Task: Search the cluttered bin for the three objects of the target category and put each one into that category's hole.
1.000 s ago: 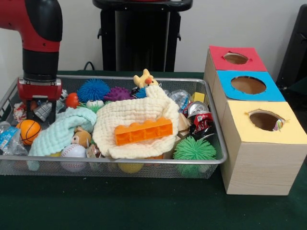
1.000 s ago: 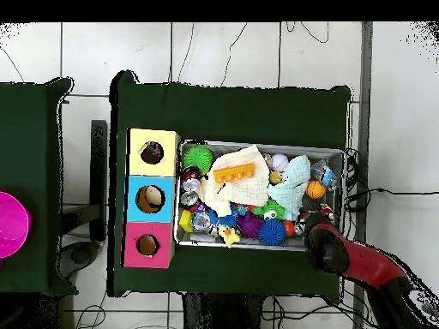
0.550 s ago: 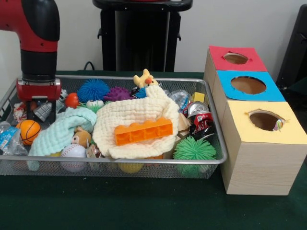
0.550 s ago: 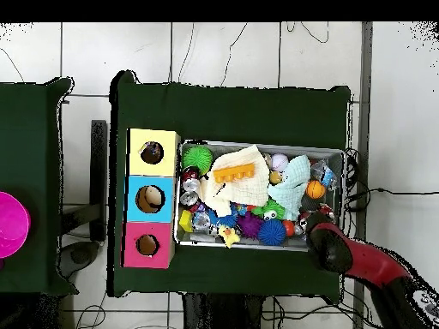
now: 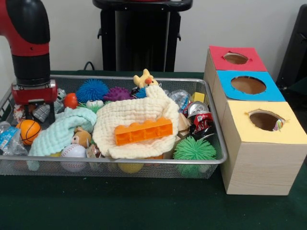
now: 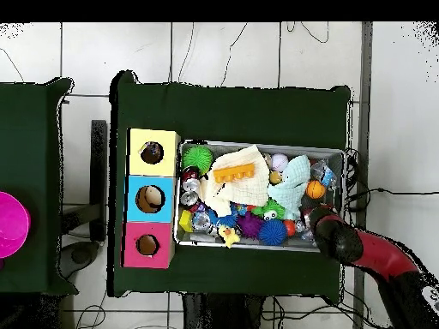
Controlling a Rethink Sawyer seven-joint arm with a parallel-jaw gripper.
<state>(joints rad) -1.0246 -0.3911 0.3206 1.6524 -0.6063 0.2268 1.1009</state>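
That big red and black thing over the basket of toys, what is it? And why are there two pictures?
It is a robot arm. One picture is taken from across the table, the other from straight above.

The silver wire mesh basket sits on a dark green table. It is full of toys: an orange plastic building brick lying on a cream cloth, a spiky green rubber ball, a small orange basketball, a white baseball and a crushed red soda can.

Beside the basket stand three wooden boxes with round holes, topped red, blue and yellow.

The arm's grasping end hangs low over one corner. It is open and holds nothing.
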